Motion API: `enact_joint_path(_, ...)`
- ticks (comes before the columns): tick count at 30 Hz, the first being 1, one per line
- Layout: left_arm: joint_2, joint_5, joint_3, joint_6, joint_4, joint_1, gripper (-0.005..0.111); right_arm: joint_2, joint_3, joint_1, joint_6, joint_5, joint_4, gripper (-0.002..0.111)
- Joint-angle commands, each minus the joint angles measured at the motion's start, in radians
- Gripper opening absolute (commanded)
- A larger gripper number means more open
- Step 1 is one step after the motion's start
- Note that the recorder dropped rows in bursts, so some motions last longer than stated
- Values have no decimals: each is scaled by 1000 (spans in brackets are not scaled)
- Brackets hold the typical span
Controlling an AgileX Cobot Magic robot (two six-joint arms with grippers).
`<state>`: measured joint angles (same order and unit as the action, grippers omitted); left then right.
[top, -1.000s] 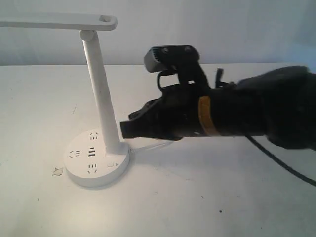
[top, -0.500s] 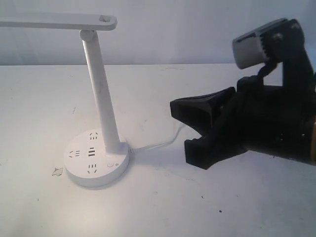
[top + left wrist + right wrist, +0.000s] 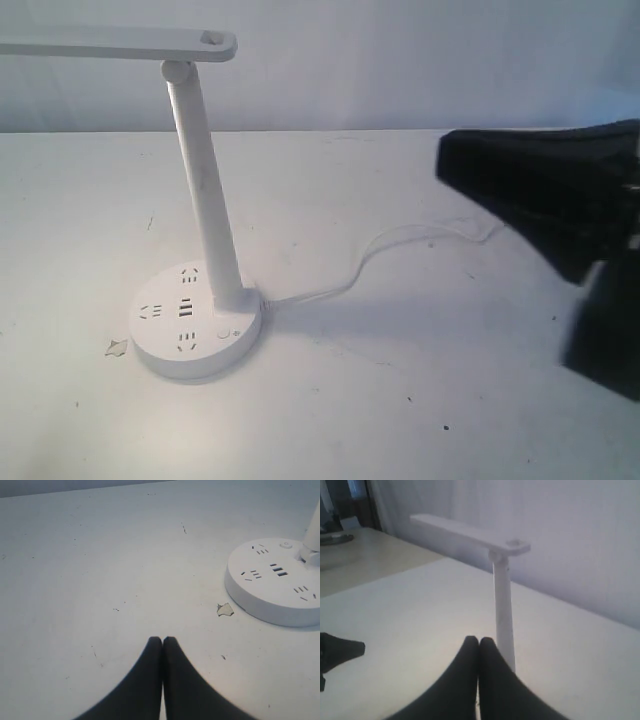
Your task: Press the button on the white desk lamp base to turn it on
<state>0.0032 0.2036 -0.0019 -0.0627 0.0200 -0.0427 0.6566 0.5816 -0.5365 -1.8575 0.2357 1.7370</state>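
The white desk lamp base [image 3: 198, 322] lies flat on the table, its tall stem [image 3: 205, 180] rising to a long head [image 3: 120, 45]. The button [image 3: 222, 334] sits at the base's front rim, beside the stem's foot; nothing touches it. My right gripper [image 3: 470, 170] is a large blurred black shape far to the right, well away from the base. Its wrist view shows the fingertips [image 3: 479, 641] pressed together, with the stem [image 3: 503, 610] behind. My left gripper [image 3: 162, 640] is shut and empty over bare table, short of the base [image 3: 275, 587] and button [image 3: 286, 544].
A thin white cable [image 3: 400, 245] runs from the base off to the right. A small paper scrap [image 3: 117, 347] lies by the base's left edge, also in the left wrist view [image 3: 224, 609]. A wall stands behind the table.
My right gripper has pulled back from beside the lamp's stem to the far right and closer to the camera. The lamp has not moved.
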Motion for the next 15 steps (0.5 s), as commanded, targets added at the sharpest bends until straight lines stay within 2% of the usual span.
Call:
enact_joint_path(1,-3,-2,2,0,-4,8,0,-215,-31,82,-6,44,7,0)
enact_joint_path(10,-3,-2,2,0,-4,8,0,-577,-75,430,53,23,7,0)
enact_joint_path(15,-3,-2,2,0,-4,8,0,-657,-175,513,174,30,7,0)
